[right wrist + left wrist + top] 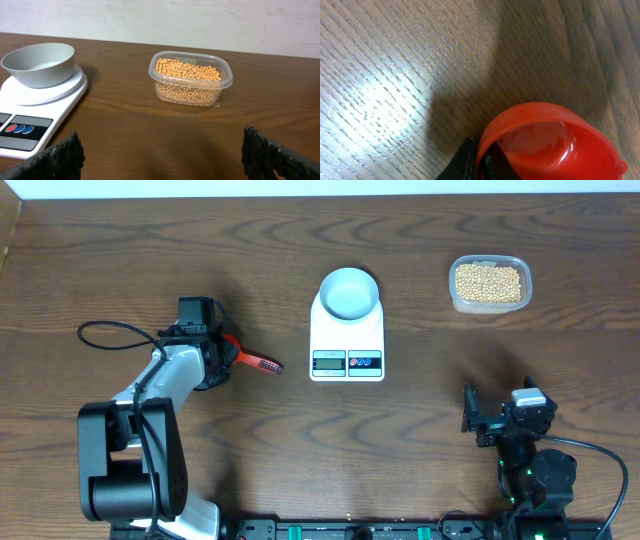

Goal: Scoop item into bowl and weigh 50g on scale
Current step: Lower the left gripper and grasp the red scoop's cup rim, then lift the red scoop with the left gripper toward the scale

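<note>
The pale blue-grey bowl (pixel 348 292) (pixel 39 62) stands empty on the white scale (pixel 347 338) (pixel 45 97) at the table's middle. The beige beans (pixel 488 282) (pixel 187 75) fill a clear plastic tub at the back right. On the left, my left gripper (pixel 213 352) (pixel 481 161) is shut on the rim of a red scoop (pixel 256 361) (pixel 550 145), which lies low over the wood with its handle pointing right towards the scale. My right gripper (pixel 472 418) (pixel 162 150) stands open near the front right, facing the tub, with nothing between its fingers.
The clear tub (pixel 452 288) (pixel 191 95) sits right of the scale, apart from it. The scale's display and buttons (pixel 346 361) face the front edge. Bare wood lies between the scoop and the scale. A black cable (pixel 100 332) loops left of the left arm.
</note>
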`<state>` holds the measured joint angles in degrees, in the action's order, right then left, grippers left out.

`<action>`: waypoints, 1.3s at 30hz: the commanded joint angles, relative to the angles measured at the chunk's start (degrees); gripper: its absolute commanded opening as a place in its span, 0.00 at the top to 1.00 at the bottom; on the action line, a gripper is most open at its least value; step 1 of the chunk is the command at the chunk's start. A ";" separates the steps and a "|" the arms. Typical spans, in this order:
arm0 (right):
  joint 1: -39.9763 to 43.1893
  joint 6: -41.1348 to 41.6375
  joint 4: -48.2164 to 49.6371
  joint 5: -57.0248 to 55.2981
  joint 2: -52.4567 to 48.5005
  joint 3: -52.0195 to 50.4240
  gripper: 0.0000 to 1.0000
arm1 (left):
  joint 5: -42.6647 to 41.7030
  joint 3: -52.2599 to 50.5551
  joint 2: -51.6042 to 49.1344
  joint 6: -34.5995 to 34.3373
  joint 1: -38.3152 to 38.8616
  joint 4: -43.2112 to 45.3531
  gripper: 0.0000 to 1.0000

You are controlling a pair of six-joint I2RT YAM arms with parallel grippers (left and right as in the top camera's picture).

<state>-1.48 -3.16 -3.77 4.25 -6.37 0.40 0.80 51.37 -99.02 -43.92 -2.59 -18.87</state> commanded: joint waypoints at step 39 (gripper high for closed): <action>-0.28 0.33 -0.15 0.17 -0.02 -0.09 0.01 | -5.07 0.28 15.21 -2.54 -0.24 -1.79 0.93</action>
<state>-1.48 -3.16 -3.77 4.25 -6.37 0.40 -1.41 51.37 -85.23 -45.50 -2.59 -20.43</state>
